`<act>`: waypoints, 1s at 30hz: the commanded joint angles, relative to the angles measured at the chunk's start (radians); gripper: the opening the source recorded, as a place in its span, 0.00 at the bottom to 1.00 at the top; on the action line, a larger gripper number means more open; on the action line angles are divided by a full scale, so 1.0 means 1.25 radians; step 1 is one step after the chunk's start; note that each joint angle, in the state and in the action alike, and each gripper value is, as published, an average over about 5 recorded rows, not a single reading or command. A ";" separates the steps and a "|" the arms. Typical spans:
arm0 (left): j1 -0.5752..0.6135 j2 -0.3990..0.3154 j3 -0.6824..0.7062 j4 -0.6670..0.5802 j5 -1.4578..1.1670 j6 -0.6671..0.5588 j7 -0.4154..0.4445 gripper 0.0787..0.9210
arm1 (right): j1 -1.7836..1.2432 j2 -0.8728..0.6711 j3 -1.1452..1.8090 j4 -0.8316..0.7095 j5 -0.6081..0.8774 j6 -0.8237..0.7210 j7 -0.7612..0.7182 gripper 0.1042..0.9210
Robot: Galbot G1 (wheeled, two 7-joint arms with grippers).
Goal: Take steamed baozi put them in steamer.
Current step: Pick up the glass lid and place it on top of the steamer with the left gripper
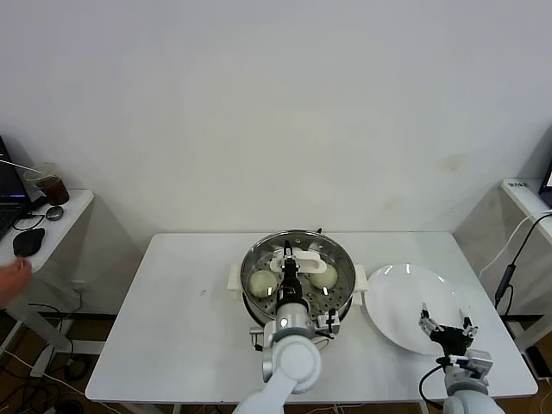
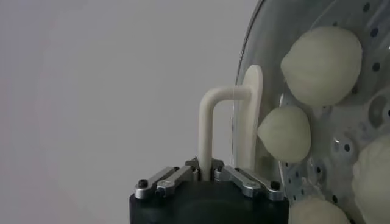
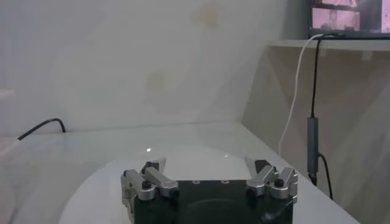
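Note:
The steel steamer (image 1: 341, 260) stands at the table's middle on a white base with side handles. Two cream baozi (image 1: 262, 282) (image 1: 323, 276) show inside it in the head view. The left wrist view shows several through the glass, among them one (image 2: 322, 58) and another (image 2: 285, 134). My left gripper (image 1: 291, 267) (image 2: 207, 173) is shut on the white handle (image 2: 210, 122) of the round glass lid (image 2: 245, 55), over the steamer. My right gripper (image 1: 447, 332) (image 3: 207, 167) is open and empty, low over the bare white plate (image 1: 397, 297) (image 3: 91, 189).
A side table at the left holds a cup of dark drink (image 1: 50, 183) and a black mouse (image 1: 28, 241); a person's hand (image 1: 10, 276) shows beside it. A cable (image 1: 509, 276) hangs by the table's right edge.

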 commanded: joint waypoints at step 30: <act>0.135 0.052 0.045 -0.200 -0.027 -0.015 -0.031 0.80 | -0.001 0.003 -0.002 0.007 -0.002 0.000 0.001 0.88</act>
